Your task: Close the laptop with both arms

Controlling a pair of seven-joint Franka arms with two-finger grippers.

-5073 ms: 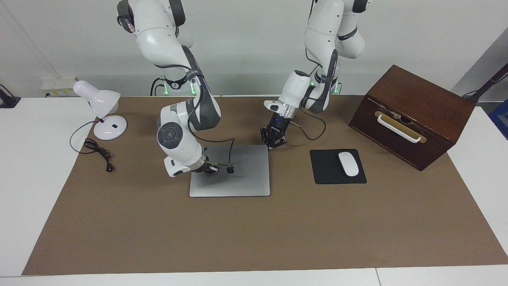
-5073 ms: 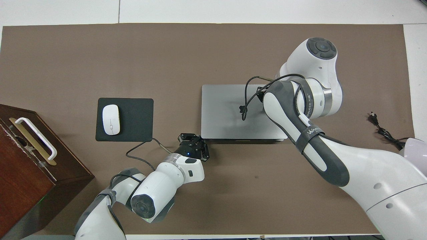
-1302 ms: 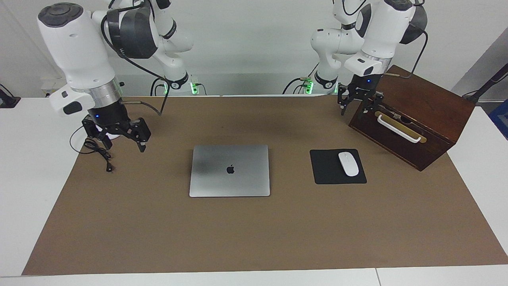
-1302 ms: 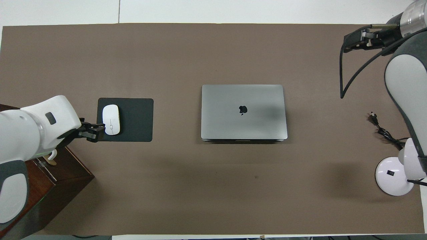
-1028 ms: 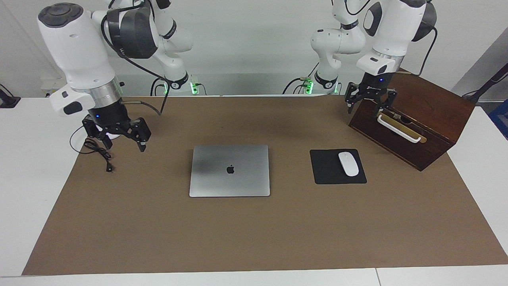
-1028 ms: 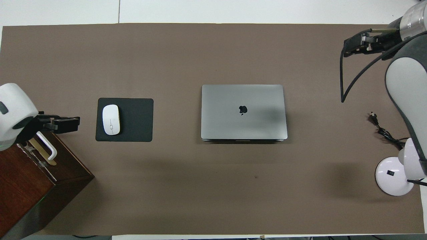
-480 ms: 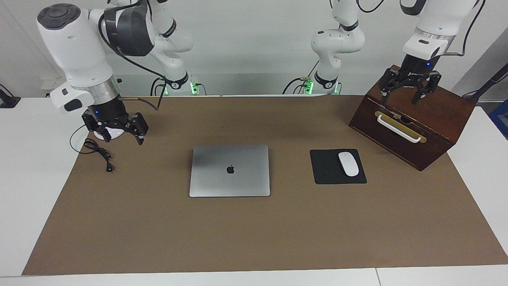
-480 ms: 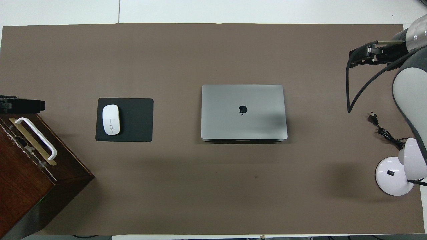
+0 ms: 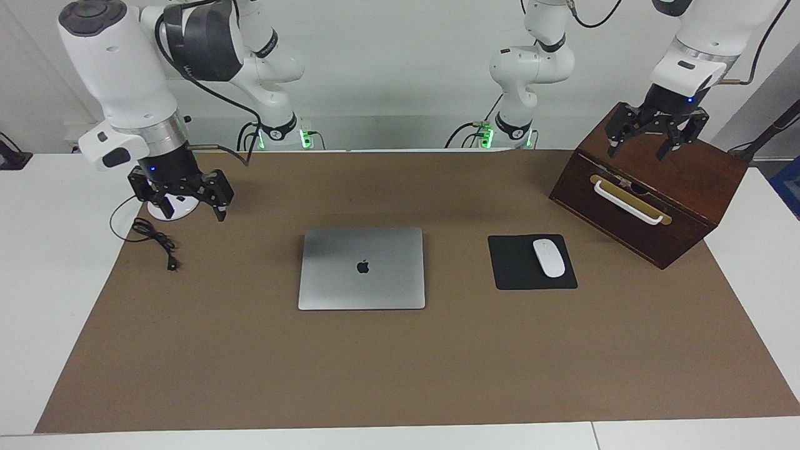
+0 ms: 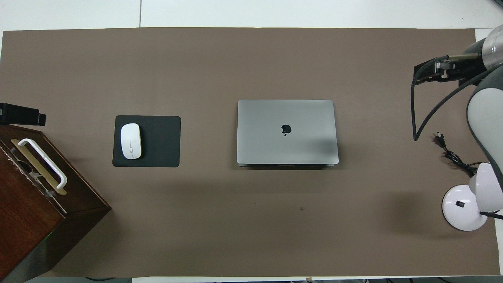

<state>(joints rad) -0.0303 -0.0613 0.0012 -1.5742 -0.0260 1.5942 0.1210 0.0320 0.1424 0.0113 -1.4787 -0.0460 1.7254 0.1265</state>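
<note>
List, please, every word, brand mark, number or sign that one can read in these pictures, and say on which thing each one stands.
No word or number can be read in either view.
Apple logo, dark, no lettering: in the middle of the closed laptop lid.
Small dark square mark on the desk lamp base: too small to read.
Wooden box, mouse, mouse pad: no text visible.

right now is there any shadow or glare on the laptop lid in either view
Facing view: a soft dark patch on the laptop lid's corner nearest the right arm's base, no glare. Overhead view: the same soft shadow on the lid, toward the right arm's end; logo crisp, no hot spots.
</note>
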